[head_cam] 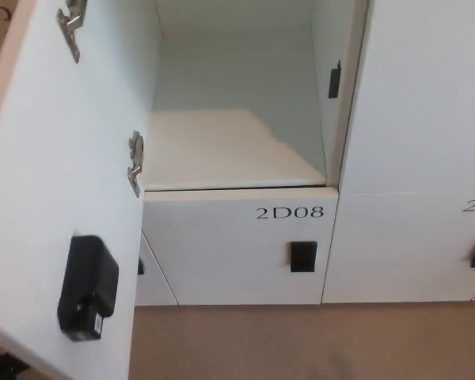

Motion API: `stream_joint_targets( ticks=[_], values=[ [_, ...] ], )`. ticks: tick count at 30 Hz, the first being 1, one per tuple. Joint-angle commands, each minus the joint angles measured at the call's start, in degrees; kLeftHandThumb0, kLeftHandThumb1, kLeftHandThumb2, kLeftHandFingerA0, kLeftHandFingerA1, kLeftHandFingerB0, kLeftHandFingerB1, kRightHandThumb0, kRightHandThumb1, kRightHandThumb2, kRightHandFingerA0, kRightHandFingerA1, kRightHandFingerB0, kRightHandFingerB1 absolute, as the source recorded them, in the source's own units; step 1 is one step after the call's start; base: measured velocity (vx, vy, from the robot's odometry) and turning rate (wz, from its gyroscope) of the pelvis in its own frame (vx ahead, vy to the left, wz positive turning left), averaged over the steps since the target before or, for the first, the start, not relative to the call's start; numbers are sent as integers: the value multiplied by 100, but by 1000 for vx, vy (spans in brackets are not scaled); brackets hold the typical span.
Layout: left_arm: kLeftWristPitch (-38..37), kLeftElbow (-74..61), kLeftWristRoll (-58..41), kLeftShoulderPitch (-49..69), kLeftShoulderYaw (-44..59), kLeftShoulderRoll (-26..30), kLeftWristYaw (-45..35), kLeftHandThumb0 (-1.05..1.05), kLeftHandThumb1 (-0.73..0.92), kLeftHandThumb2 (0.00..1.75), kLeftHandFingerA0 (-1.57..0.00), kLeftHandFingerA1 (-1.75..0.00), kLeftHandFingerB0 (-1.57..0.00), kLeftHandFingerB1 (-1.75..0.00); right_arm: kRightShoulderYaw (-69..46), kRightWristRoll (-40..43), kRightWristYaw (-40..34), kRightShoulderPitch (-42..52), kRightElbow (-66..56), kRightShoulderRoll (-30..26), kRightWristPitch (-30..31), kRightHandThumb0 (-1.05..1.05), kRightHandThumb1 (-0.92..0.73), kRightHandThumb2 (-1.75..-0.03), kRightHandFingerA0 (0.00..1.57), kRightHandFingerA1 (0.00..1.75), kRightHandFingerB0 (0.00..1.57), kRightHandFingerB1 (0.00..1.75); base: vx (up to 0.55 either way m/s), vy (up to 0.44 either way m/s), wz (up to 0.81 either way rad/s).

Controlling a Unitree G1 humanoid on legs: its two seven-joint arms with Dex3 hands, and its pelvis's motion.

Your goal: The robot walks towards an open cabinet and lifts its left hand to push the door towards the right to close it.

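We judge that we are at the end of the approach: the door (63, 182) stands open, filling the left of the head view, and nothing has pushed it yet. Only a bit of the left robot hand shows, so we cannot tell whether the fingers are spread or pressed together. The cabinet (237, 150) lies straight ahead, its bare shelf lit and empty.

The next move, as we read it, calls for raising the left robot hand to the outer face of the door, which is turned away from us, and pressing it rightward so it swings on its hinges (134, 162) toward the strike plate (334, 79) on the right wall.

The door and the cabinet fronts are smooth, flat white panels with sharp square edges, likely laminate. The hinges are small bright metal pieces. A boxy black lock (87, 286), matte plastic by the look, sits on the inner face of the door. Below, a drawer front marked 2D08 (290, 212) carries a square black handle (303, 256). The floor (301, 340) is dull beige.
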Motion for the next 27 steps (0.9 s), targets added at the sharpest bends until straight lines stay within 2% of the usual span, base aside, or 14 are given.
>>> stream_joint_targets(
  ticks=[1, 9, 10, 11, 13, 14, 16, 27],
  values=[
    [-157, 67, 132, 42, -32, 154, 31, -28, 58, 57, -82, -53, -62, -47, 67, -83, -108, 10, 22, -13, 89, -39, -69, -60, 64, 49, 50, 45, 159, -39, -3],
    [-160, 134, 165, -83, -59, 160, 18, -28, 58, 57, -83, -54, -64, -48, 94, -111, -83, -18, 47, -38, 26, -41, -69, -60, 62, 49, 50, 46, 170, 85, -11],
    [-168, 151, 169, -91, -63, 167, 9, -30, 57, 56, -83, -53, -63, -48, 110, -134, -104, -15, 47, -41, 29, -39, -53, -94, 59, 65, 41, 57, 135, 394, -4],
    [-176, 165, 171, -97, -67, 172, 1, -30, 57, 56, -83, -53, -63, -48, 123, -148, -122, -13, 47, -43, 32, -39, -53, -94, 59, 65, 41, 57, 132, 367, 24],
    [-163, 127, 190, -95, -91, 178, 13, -30, 57, 56, -84, -53, -64, -48, 120, -122, -125, -25, 71, -39, 45, -38, -52, -93, 57, 65, 41, 57, 127, 328, 15],
    [-182, 128, 201, -92, -100, 179, 13, -31, 56, 56, -84, -53, -65, -48, 125, -126, -138, -11, 49, -37, 48, -41, -67, -59, 61, 49, 52, 46, 123, 317, 20],
    [-202, 124, 225, -84, -119, 182, 29, -32, 57, 56, -85, -52, -66, -47, 141, -139, -151, 28, 4, -35, 55, -41, -67, -59, 62, 49, 51, 45, 123, 298, -1],
    [-216, 200, 232, -148, -140, 205, 10, -31, 57, 56, -84, -52, -64, -47, 143, -92, -123, 75, -65, -23, 73, -39, -68, -59, 65, 49, 53, 45, 14, -15, 1]
  ],
)
